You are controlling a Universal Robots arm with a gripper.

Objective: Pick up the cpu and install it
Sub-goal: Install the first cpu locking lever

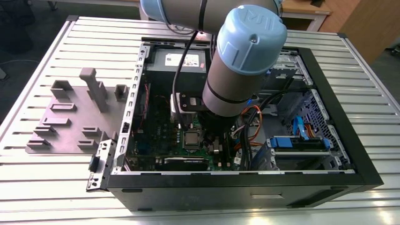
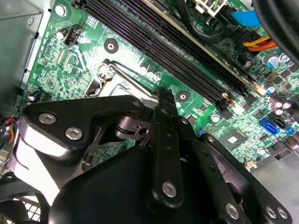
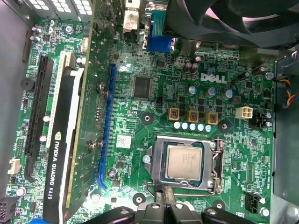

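Note:
The cpu (image 3: 183, 161), a small silvery square chip, lies flat in the silver socket frame (image 3: 158, 163) on the green motherboard (image 3: 140, 116). In the exterior view the cpu (image 1: 190, 138) shows inside the open computer case (image 1: 350, 154), just below my arm's wrist (image 1: 240, 70). My gripper (image 3: 164, 199) hovers at the socket's edge, beside the chip and apart from it. Its black fingers look closed together with nothing between them. In the second wrist view the fingers (image 2: 163, 114) and linkage cover most of the socket frame (image 2: 117, 79).
A black graphics card (image 3: 60, 140) stands beside the socket, and memory slots (image 2: 163, 46) run along its other side. Orange and black cables (image 1: 250, 117), a blue drive caddy (image 1: 300, 143) and a grey box (image 1: 181, 58) crowd the case. A grey fixture plate (image 1: 69, 122) lies outside on the exterior view's left.

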